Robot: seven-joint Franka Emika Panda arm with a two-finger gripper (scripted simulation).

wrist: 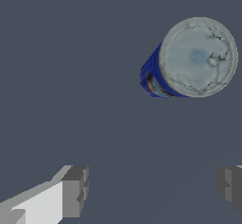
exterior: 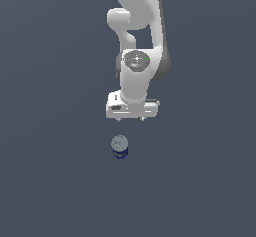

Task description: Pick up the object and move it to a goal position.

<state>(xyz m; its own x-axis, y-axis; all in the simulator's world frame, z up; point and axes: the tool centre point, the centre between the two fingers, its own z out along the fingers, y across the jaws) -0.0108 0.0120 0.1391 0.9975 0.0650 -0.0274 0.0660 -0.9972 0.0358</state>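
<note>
The tool (wrist: 152, 190), fingers spread and empty, hovers apart from the blue-labelled can (wrist: 191, 60), its writing unreadable.

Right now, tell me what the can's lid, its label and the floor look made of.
Can: the lid looks like dull, mottled silver-grey metal with dark flecks; the label looks like glossy blue print with orange marks, paper or plastic I cannot tell. Floor: flat matte slate-grey, no texture, material unclear.

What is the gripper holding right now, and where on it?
Nothing. The gripper is open, its fingers spread wide with only bare floor between them; the can stands apart, untouched.
</note>
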